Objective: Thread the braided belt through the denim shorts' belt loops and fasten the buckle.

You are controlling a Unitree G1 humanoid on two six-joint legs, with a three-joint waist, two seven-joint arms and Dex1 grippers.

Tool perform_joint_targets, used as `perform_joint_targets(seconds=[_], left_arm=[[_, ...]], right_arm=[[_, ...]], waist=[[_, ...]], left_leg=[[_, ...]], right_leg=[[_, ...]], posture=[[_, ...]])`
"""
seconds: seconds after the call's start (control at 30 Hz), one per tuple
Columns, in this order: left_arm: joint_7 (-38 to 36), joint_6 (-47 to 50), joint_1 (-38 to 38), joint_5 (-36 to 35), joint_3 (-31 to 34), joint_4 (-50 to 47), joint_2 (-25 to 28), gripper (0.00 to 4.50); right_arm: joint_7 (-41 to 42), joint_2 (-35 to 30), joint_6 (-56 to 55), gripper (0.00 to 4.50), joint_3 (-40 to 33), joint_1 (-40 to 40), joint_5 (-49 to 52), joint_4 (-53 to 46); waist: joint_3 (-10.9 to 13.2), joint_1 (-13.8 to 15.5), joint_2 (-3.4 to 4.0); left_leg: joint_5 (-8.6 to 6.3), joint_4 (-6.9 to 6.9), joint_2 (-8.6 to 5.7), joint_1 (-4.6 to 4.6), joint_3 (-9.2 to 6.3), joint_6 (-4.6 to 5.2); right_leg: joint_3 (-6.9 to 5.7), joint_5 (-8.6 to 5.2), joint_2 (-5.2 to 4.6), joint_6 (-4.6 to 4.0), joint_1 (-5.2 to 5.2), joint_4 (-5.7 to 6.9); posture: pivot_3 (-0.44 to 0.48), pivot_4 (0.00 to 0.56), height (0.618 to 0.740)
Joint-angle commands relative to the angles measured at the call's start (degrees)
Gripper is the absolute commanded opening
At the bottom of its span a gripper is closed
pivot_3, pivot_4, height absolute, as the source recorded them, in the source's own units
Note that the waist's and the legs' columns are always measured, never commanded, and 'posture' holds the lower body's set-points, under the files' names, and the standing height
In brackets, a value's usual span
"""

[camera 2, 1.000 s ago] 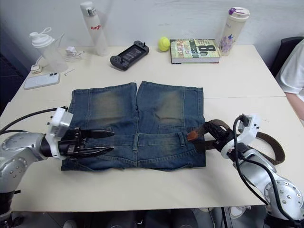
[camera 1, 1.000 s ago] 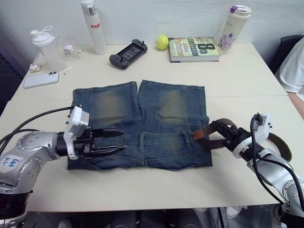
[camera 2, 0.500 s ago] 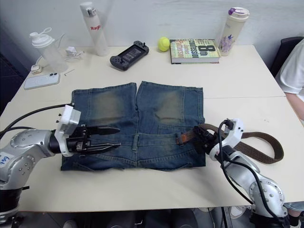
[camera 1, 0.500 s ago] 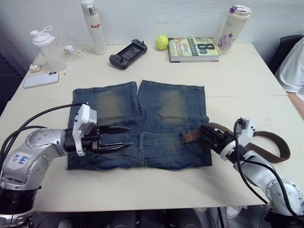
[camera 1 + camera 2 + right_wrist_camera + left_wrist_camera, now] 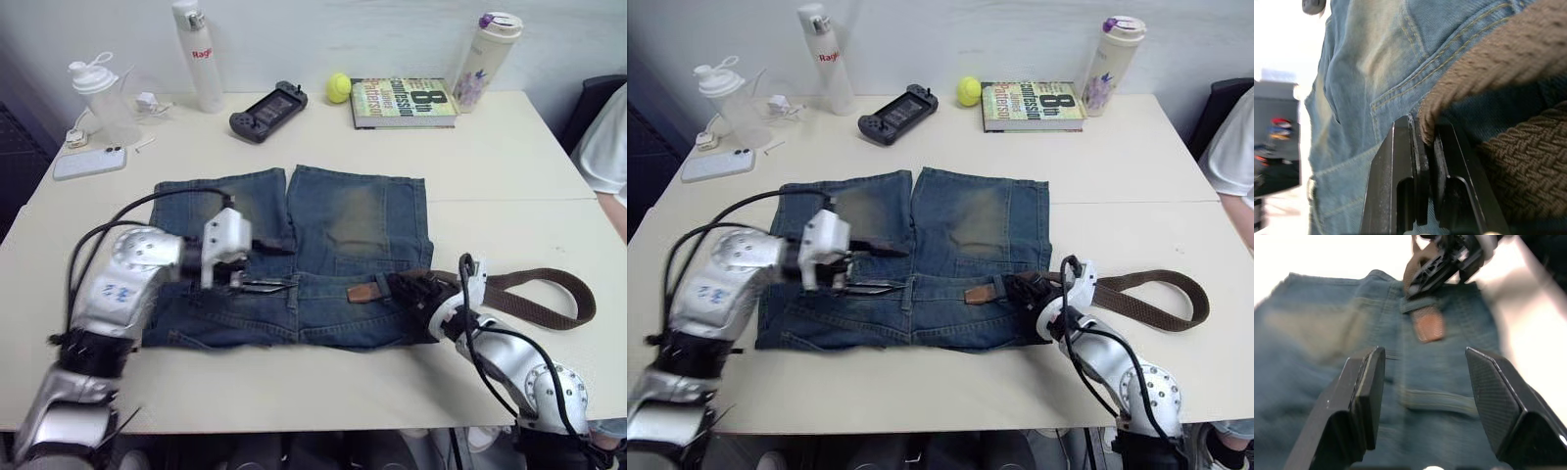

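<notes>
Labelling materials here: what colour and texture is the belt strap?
Brown with a woven, braided texture; the braided belt shows it best in the right wrist view.

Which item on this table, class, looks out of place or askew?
Nothing looks spilled or damaged. The braided belt is only partly fed along the denim shorts; most of it trails in a loose loop on the table, pinched by the right gripper.
</notes>
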Motion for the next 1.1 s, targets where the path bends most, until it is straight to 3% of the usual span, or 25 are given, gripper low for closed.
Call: perform_joint_targets(seconds=[0.03,0.23,0.57,0.73,1.1], left_arm=[[2.49,-19.56,-3.6,9.28,-4.14,8.78,-4.89,2.91],[4.69,-37.07,-7.65,16.25,-8.17,21.03,-10.57,2.91],[13.44,-42.45,-6.58,22.55,-9.36,27.83,-16.18,2.91],[14.7,-43.05,-6.2,24.89,-10.52,29.62,-16.04,2.91],[24.53,-41.45,-8.88,31.73,-11.1,33.4,-17.9,2.91]], right_arm=[[-2.67,0.82,-0.78,0.0,-1.23,-0.69,6.66,1.92],[-4.11,1.85,-1.56,0.0,-1.03,-1.39,9.3,3.28],[-3.72,3.98,-3.57,0.0,-1.15,-1.11,7.41,2.08],[-3.6,4.81,-4.14,0.0,-0.91,-1.1,6.4,1.1],[-2.51,4.86,-4.16,0.0,-0.19,-0.38,4.96,-1.52]], waist=[[0.0,-0.09,-0.01],[-0.01,-0.21,-0.02],[-0.05,-0.15,-0.09],[-0.09,-0.16,-0.14],[-0.12,0.08,-0.18]], left_leg=[[-0.01,0.01,0.0,-0.02,0.02,0.01],[0.0,0.03,0.06,-0.03,0.06,0.01],[-0.01,0.1,0.06,-0.02,0.03,0.04],[-0.01,0.11,0.06,-0.01,0.03,0.04],[-0.04,0.18,0.04,0.0,0.03,0.1]], right_leg=[[0.0,0.0,0.0,0.01,0.0,-0.01],[-0.04,0.01,0.01,0.02,-0.05,0.02],[-0.02,0.01,-0.01,0.03,-0.01,0.06],[-0.02,0.01,-0.01,0.03,0.0,0.08],[-0.03,0.03,-0.05,0.05,0.04,0.11]], posture=[[0.0,0.15,0.74],[0.0,0.15,0.74],[0.0,0.15,0.74],[0.0,0.15,0.74],[0.0,0.15,0.74]])
